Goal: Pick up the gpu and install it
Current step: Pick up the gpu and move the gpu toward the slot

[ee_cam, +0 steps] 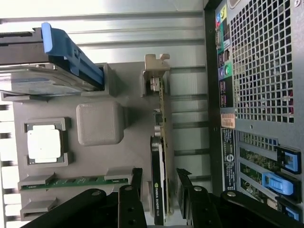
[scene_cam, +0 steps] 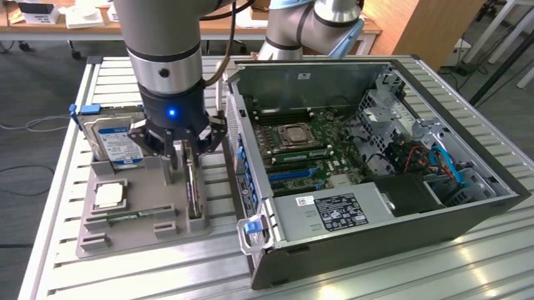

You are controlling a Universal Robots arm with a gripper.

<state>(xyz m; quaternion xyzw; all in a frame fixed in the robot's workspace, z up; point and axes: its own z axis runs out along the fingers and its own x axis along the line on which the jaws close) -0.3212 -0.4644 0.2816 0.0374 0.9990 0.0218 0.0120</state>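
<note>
The gpu (scene_cam: pixel 194 190) stands on edge in a slot of the grey holder tray (scene_cam: pixel 137 234), on the exterior view's left beside the open computer case (scene_cam: pixel 376 206). In the wrist view the gpu (ee_cam: pixel 160 142) is a thin black card with a pale metal bracket at its far end. My gripper (scene_cam: pixel 185 161) hangs straight down over it. The gripper (ee_cam: pixel 160 187) is open, one black finger on each side of the card's near end, with small gaps between the fingers (ee_cam: pixel 136 190) and the card.
The tray also holds a silver hard drive (scene_cam: pixel 117 142) in a blue-handled carrier, a processor (scene_cam: pixel 110 195) and a green memory stick (scene_cam: pixel 125 217). The case lies open with its motherboard (scene_cam: pixel 301 153) exposed. Its rear panel (ee_cam: pixel 256 71) stands close beside the tray.
</note>
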